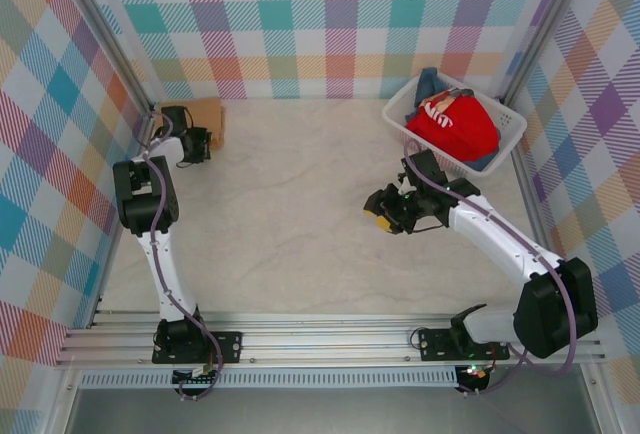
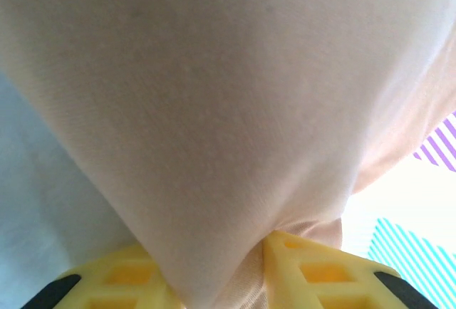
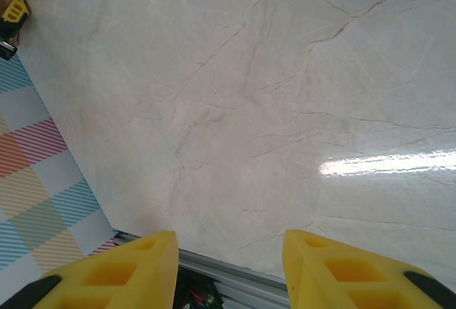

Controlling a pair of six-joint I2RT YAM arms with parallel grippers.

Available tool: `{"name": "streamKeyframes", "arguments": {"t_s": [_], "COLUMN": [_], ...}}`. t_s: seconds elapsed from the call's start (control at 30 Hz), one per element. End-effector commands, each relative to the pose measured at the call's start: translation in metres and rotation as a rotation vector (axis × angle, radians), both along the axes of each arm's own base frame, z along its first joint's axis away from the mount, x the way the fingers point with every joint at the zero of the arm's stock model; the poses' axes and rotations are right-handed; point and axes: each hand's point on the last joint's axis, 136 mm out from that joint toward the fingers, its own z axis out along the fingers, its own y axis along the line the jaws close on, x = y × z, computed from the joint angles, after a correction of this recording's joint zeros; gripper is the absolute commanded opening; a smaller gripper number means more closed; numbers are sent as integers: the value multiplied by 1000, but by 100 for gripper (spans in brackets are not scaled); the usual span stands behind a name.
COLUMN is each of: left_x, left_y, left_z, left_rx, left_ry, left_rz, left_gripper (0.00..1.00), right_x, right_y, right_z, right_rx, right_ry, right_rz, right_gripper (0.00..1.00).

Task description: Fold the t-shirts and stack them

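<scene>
Top external view, from the near edge outward: the right arm [image 1: 500, 239] reaches in from the near right, and the right jaws hang over the middle of the table [image 1: 300, 254]. They are spread apart with nothing between them, as the right wrist view confirms, and they are turned toward the left side of the table.

Farther back, the left arm [image 1: 160, 254] stretches up the left edge to the far-left corner. There the left jaws are opening to let go of the tan shirt [image 1: 207, 114]. The left wrist view shows its cloth gathered narrow between them and fanning out beyond. From above, that shirt reads as a small compact shape by the back wall, just past the jaws. How neatly it is folded cannot be told.

At the far right sits the white basket [image 1: 512, 132], its long side running from far left to near right. The red shirt [image 1: 455, 126] is heaped on top, and the blue shirt [image 1: 430, 82] pokes out at the far end.

The coming move likely turns on that basket. The red shirt lies behind and to the right of the right jaws, near them, and well apart from the left jaws. The right arm is plainly nearer, but it would probably have to swing round to face the basket.
</scene>
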Motion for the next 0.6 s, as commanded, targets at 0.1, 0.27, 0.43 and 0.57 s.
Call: {"name": "streamKeyframes", "arguments": {"t_s": [0.1,0.27,0.43,0.57], "left_x": [-23,-32,-33,-46], "left_y": [4,8,7,4], "left_z": [-13,6,51,93], "left_rx": [20,63,110,170], "left_ry": [94,97,37,20], "left_rz": [-82,-124,-152,-177], "left_gripper": [33,46,59,66], "right_x": [9,19,29,36], "right_y": [2,2,-2,-10], "right_z": [9,17,32,51], "right_rx": [-3,-14,-30,-42], "right_ry": [-9,-48,-118,-189], "right_rz": [3,24,42,40], "right_gripper": [44,50,56,59]}}
